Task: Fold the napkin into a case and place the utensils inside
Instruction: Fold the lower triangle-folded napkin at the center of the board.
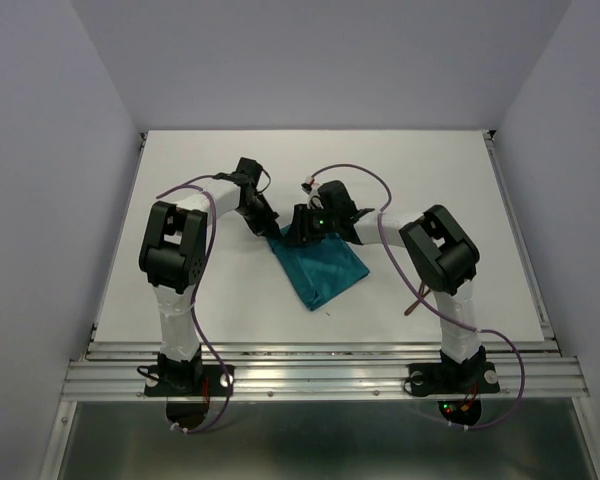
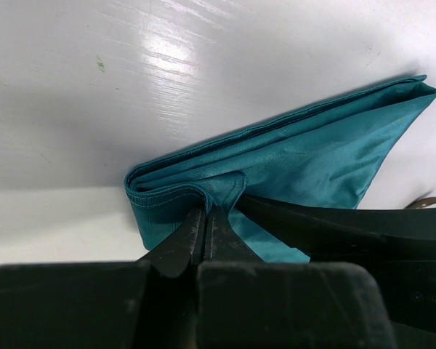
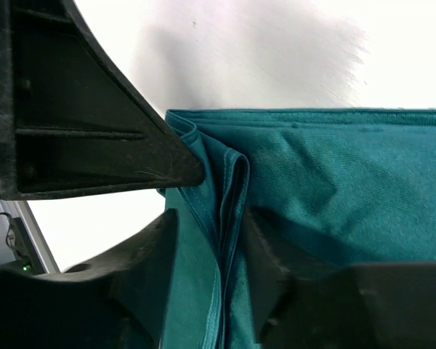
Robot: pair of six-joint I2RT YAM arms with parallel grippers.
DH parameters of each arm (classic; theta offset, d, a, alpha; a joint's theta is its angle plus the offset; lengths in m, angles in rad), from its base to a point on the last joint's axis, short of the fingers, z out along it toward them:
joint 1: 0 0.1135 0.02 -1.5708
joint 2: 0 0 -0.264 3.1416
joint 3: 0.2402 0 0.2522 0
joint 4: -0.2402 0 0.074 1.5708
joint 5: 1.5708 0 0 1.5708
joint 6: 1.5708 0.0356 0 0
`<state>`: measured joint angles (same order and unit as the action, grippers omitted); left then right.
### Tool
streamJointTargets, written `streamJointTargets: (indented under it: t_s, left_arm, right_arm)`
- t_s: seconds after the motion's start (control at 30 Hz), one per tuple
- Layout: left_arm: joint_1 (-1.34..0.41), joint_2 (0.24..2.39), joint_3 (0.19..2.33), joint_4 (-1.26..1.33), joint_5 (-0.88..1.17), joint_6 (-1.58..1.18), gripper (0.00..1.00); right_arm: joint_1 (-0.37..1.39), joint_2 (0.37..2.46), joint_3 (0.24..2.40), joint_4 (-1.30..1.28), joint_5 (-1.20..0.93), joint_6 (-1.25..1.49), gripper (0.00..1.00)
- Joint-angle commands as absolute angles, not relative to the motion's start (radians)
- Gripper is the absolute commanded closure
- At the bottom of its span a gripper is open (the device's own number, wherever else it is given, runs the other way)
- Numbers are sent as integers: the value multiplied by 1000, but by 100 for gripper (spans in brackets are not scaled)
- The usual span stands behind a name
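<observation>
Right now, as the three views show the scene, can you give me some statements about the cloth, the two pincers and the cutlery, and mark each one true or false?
1. The left pincer is shut on an edge of the teal blue-green shiny cloth napkin. True.
2. The napkin lies spread out as a single flat layer. False: it is folded into several layers.
3. The right pincer is clamped tight on the cloth. False: its jaws stand apart, with a fold of cloth between them.
4. A thin reddish-brown utensil lies on the white table, outside the napkin. True.
</observation>
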<state>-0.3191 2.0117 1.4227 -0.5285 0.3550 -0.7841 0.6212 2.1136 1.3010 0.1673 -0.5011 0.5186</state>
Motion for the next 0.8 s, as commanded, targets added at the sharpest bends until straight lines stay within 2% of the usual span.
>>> streamJointTargets:
  t_s: [0.0, 0.13, 0.27, 0.37, 0.4, 0.63, 0.67, 0.7, 0.77]
  left_arm:
    - [-321, 2002, 1463, -546, 368, -778, 100]
    - [-321, 2003, 1465, -543, 371, -779, 100]
    - [-321, 2002, 1462, -541, 371, -779, 100]
    - [-321, 1997, 1457, -540, 371, -782, 100]
    - [-321, 1999, 1456, -540, 371, -781, 100]
    - [-321, 1991, 1443, -528, 373, -785, 98]
    - [-321, 1990, 1442, -526, 373, -784, 98]
    - [-321, 1990, 1440, -526, 373, -785, 98]
    - [-321, 1985, 1434, -523, 373, -784, 95]
  right_arm:
    - [618, 2092, 1338, 144, -491, 488, 57]
    - [629, 2097, 1342, 143, -492, 488, 51]
    - [638, 2106, 1345, 140, -477, 497, 52]
    - [638, 2109, 1345, 143, -468, 509, 63]
    - [638, 2109, 1345, 141, -468, 511, 70]
    - [638, 2097, 1319, 172, -479, 538, 83]
    - [638, 2095, 1315, 178, -482, 543, 86]
    - [638, 2091, 1312, 182, -483, 548, 94]
    - [638, 2091, 1305, 193, -485, 558, 99]
